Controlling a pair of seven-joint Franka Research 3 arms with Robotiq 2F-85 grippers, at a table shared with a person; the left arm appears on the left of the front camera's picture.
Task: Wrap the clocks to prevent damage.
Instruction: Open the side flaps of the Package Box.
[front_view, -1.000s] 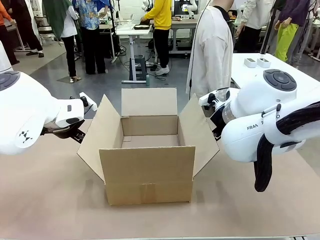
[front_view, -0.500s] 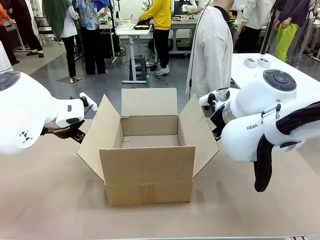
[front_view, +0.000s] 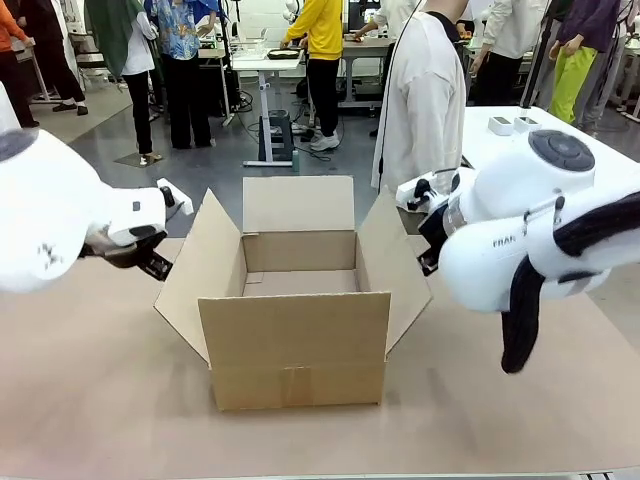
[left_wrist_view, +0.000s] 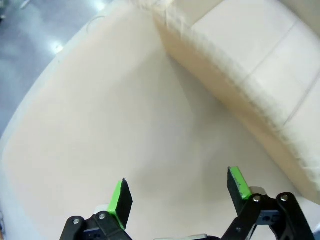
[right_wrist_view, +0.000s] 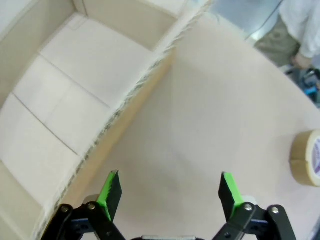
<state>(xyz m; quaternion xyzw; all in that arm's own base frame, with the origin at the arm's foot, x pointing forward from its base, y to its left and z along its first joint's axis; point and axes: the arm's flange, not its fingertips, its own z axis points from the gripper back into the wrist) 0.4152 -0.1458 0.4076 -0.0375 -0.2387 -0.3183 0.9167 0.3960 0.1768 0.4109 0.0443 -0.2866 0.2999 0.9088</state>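
The wrapped clocks are out of view. An open brown cardboard box (front_view: 295, 320) stands mid-table with its flaps spread and nothing visible inside. My left gripper (left_wrist_view: 180, 192) is open over bare table just outside the box's left flap (left_wrist_view: 240, 65). My right gripper (right_wrist_view: 170, 187) is open too, above the table beside the right flap (right_wrist_view: 80, 105). In the front view both white arms flank the box, and their fingers are visible beside the flaps.
A brown tape roll (right_wrist_view: 307, 157) lies on the table to the right of the box. A person in a white top (front_view: 425, 95) stands at the far edge, turned away. The brown table surface (front_view: 100, 400) is free in front of the box.
Both arms have shifted slightly, the right one a little up and to the left. The box has not moved and both grippers remain open.
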